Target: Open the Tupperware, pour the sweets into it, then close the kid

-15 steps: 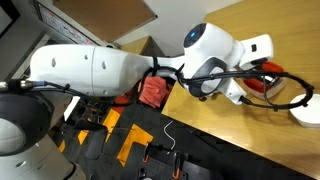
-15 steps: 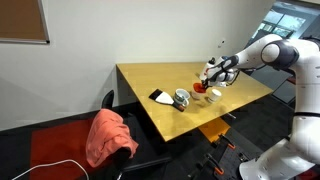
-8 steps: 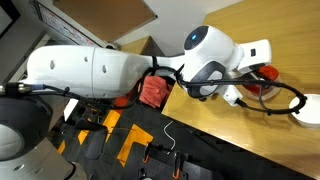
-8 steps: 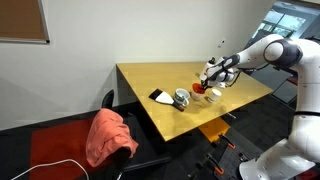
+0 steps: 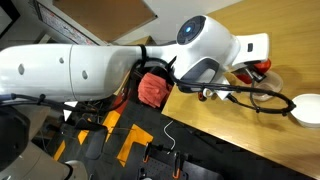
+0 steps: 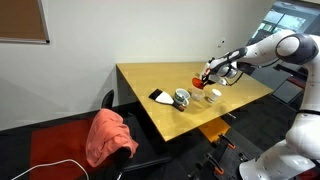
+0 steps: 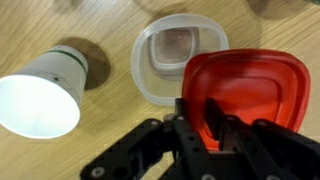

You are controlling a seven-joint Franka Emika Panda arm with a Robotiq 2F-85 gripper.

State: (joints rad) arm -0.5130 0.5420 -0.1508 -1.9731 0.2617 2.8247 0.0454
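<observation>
In the wrist view my gripper (image 7: pixel 203 128) is shut on the near edge of a red plastic lid (image 7: pixel 245 88) and holds it above the table. Below it stands a clear Tupperware tub (image 7: pixel 176 55), open, with a smaller pinkish square inside. A white paper cup (image 7: pixel 45 90) stands upright to the left of the tub, mouth toward me. In an exterior view the gripper (image 6: pixel 205 75) holds the red lid (image 6: pixel 198 80) above the clear tub (image 6: pixel 213 94). The sweets are not visible.
A white mug (image 6: pixel 181 99) and a dark flat object (image 6: pixel 159 96) sit on the wooden table (image 6: pixel 160 78) nearer its front corner. A red cloth (image 6: pixel 108 137) hangs over a chair. Black cables (image 5: pixel 262 96) trail from the arm over the table.
The gripper has lifted the red lid a little higher above the tub; the arm has hardly moved in an exterior view.
</observation>
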